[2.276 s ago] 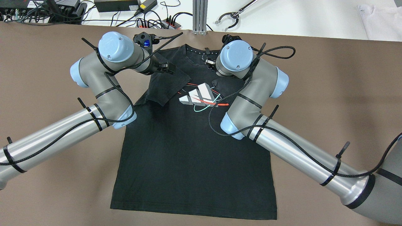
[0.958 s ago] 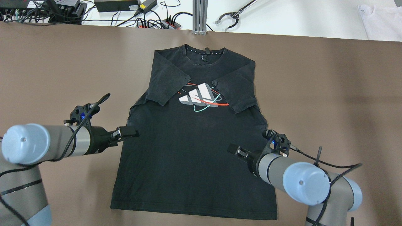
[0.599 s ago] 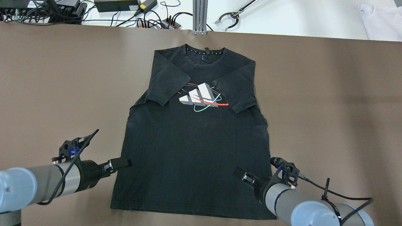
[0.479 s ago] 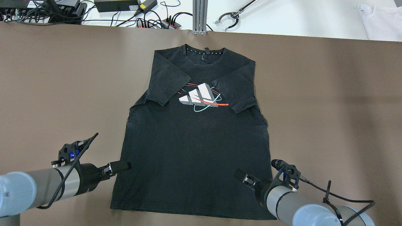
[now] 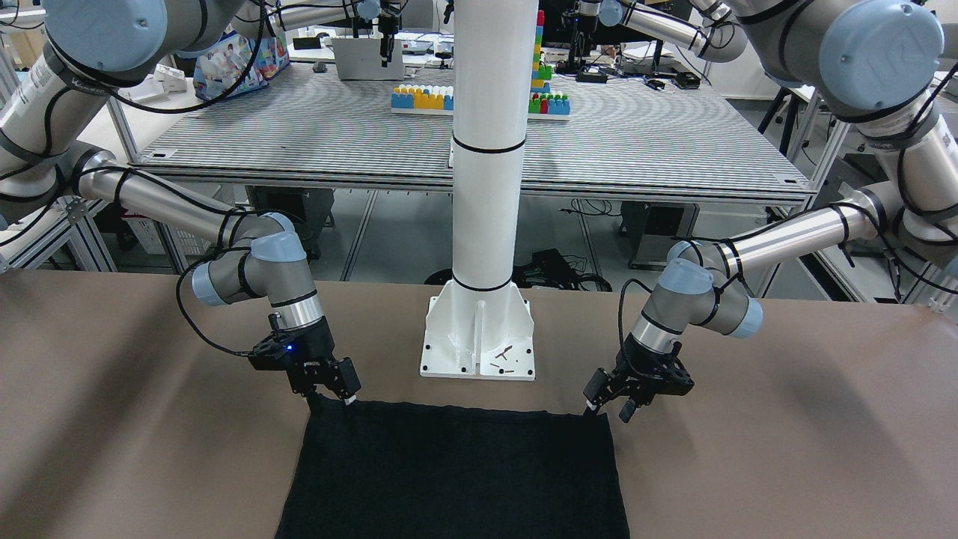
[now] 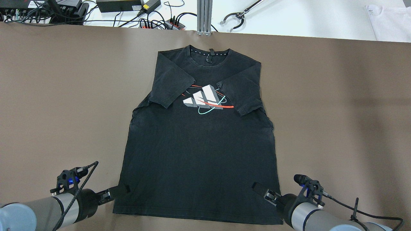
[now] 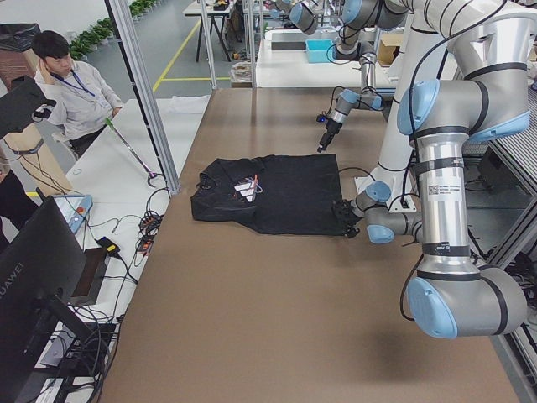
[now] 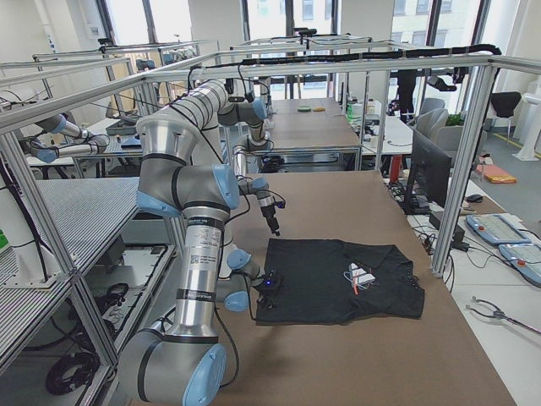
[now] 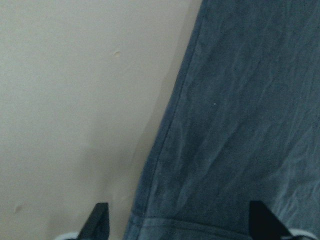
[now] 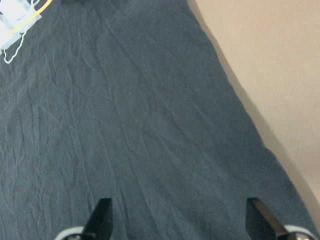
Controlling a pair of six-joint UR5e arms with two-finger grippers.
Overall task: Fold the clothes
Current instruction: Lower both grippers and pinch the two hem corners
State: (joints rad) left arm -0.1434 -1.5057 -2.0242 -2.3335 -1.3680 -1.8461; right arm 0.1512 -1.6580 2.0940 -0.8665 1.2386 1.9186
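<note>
Black shirt (image 6: 199, 154) flat mid-table (image 6: 337, 112), sleeves (image 6: 170, 85) folded inward, left gripper (image 6: 119, 190) spread wide astride the near left hem corner, right gripper (image 6: 260, 190) spread wide above the near right corner, contact with cloth unclear, arms cut off by the overhead frame

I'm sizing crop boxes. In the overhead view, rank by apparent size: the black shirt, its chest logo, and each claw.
1. black shirt
2. chest logo
3. left claw and right claw: they look alike, so unranked.
</note>
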